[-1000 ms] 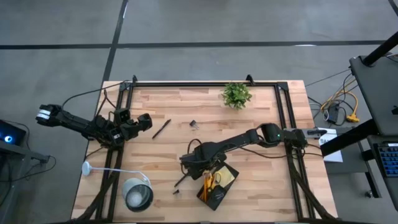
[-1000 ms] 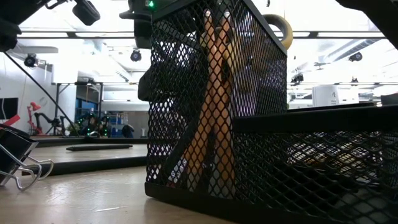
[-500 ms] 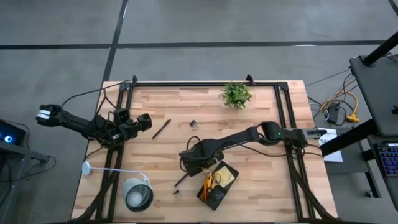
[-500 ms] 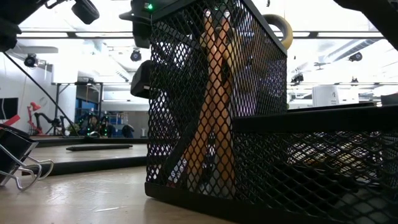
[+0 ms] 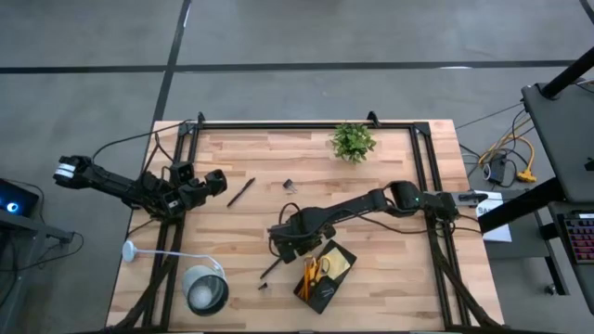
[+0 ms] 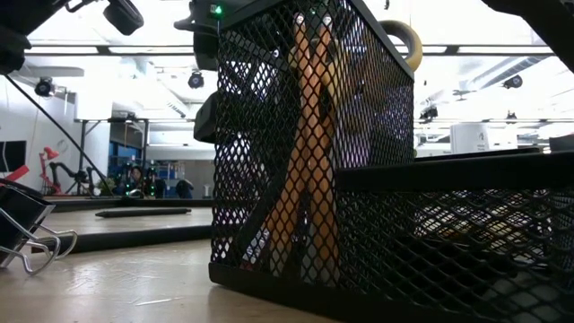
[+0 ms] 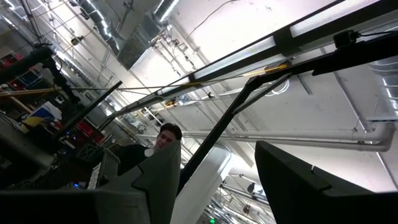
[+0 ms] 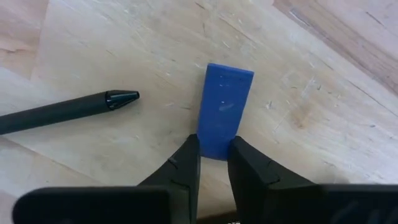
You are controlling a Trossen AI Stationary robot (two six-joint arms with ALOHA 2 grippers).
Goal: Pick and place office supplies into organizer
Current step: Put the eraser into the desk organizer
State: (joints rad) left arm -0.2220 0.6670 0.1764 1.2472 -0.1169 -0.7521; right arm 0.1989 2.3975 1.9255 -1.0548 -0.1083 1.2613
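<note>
Pale wooden bench (image 5: 371, 186) seen from above, with a black mesh organizer (image 5: 325, 275) near its front edge holding yellow-handled scissors (image 5: 311, 272) and a yellow sticky-note pad (image 5: 338, 263). Just beside it, the right gripper (image 8: 213, 160) pinches one end of a small blue rectangular piece (image 8: 222, 109) lying flat on the wood, near a black pen (image 8: 65, 109). At the bench's left edge, the left gripper (image 5: 215, 184) waits, fingers spread and empty.
</note>
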